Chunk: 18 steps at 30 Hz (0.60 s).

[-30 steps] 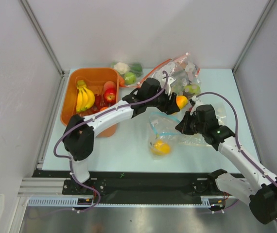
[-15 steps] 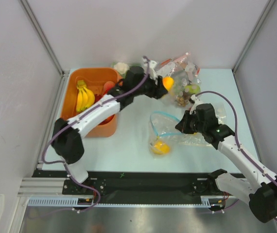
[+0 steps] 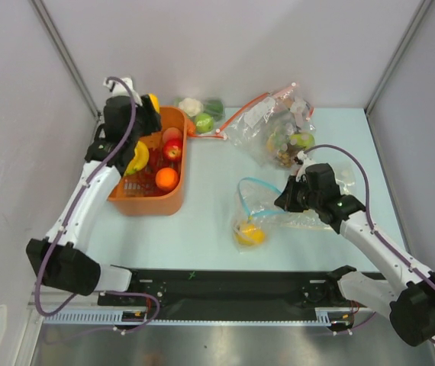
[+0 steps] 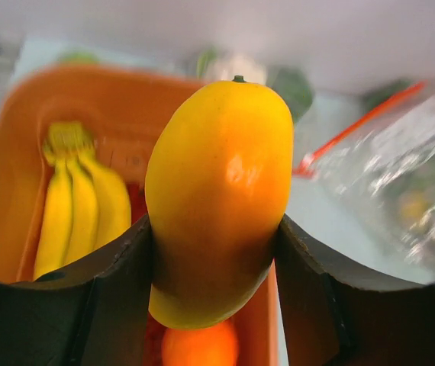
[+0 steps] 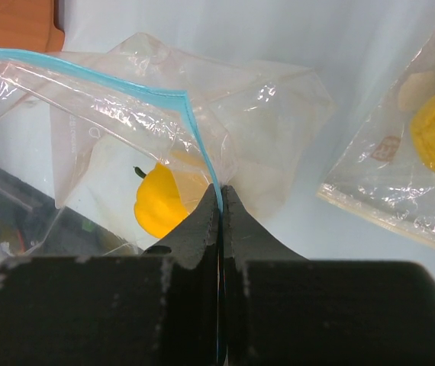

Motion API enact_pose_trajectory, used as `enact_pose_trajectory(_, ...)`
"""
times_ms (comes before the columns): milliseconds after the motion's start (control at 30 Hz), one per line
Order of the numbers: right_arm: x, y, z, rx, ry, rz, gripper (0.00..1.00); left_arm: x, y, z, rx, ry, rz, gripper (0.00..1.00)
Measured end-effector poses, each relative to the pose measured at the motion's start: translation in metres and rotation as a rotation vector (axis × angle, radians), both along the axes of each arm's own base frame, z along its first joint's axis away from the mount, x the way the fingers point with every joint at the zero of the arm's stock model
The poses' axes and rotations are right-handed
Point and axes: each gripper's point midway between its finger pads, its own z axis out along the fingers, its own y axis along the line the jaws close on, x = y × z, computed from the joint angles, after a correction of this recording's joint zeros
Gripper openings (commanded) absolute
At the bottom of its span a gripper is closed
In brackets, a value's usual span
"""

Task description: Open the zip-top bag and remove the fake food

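Note:
The zip-top bag (image 3: 267, 204) lies mid-table, its teal strip (image 5: 168, 95) held up and its mouth open. A yellow fruit (image 3: 249, 232) is still inside it and also shows in the right wrist view (image 5: 160, 200). My right gripper (image 3: 289, 197) (image 5: 220, 192) is shut on the teal strip. My left gripper (image 3: 147, 107) (image 4: 216, 229) is shut on a yellow-orange mango (image 4: 221, 191), held above the far end of the orange basket (image 3: 126, 201). The basket holds a banana bunch (image 3: 137, 158), a round orange (image 3: 166, 178) and a red apple (image 3: 173, 150).
A clear bag with a red zip strip (image 3: 278, 130) holding a green apple and other fruit lies at the back right. Vegetables in a clear bag lie at the back just right of the basket. A flat clear bag (image 5: 423, 145) lies beside my right gripper.
My left arm has swung from beside the bag to the far left, carrying the mango to above the basket. My right gripper has stayed shut on the teal strip.

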Motion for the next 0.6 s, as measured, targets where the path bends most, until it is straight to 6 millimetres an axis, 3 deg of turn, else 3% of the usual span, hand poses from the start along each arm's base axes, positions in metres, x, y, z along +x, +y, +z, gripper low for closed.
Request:
enact_pose_trajectory(167, -0.001, 0.001, -0.005, -0.005, 0.016, 0.012, 0.00, -0.003, 0.002, -0.105, 0.068, 0.279, 0.009, 0.42)
enact_pose_trajectory(267, -0.001, 0.001, -0.006, -0.008, 0.018, 0.015, 0.00, -0.007, 0.003, -0.145, 0.094, 0.392, 0.011, 0.53)
enact_pose_trajectory(300, -0.001, 0.001, -0.006, -0.009, 0.017, 0.016, 0.00, -0.007, 0.003, -0.152, 0.099, 0.413, 0.011, 0.57)
enact_pose_trajectory(333, -0.001, 0.001, -0.006, -0.010, 0.016, 0.017, 0.00, -0.006, 0.003, -0.156, 0.102, 0.425, 0.010, 0.69)
enact_pose_trajectory(400, -0.001, 0.001, -0.006, -0.012, 0.015, 0.018, 0.00, -0.006, 0.003, -0.161, 0.104, 0.436, 0.010, 0.79)
enact_pose_trajectory(433, -0.001, 0.001, -0.006, -0.013, 0.015, 0.018, 0.00, -0.005, 0.003, -0.162, 0.103, 0.438, 0.010, 0.96)
enact_pose_trajectory(600, -0.002, 0.001, -0.004, -0.010, 0.010, 0.018, 0.00, -0.005, 0.003, -0.161, 0.099, 0.438, 0.014, 1.00)
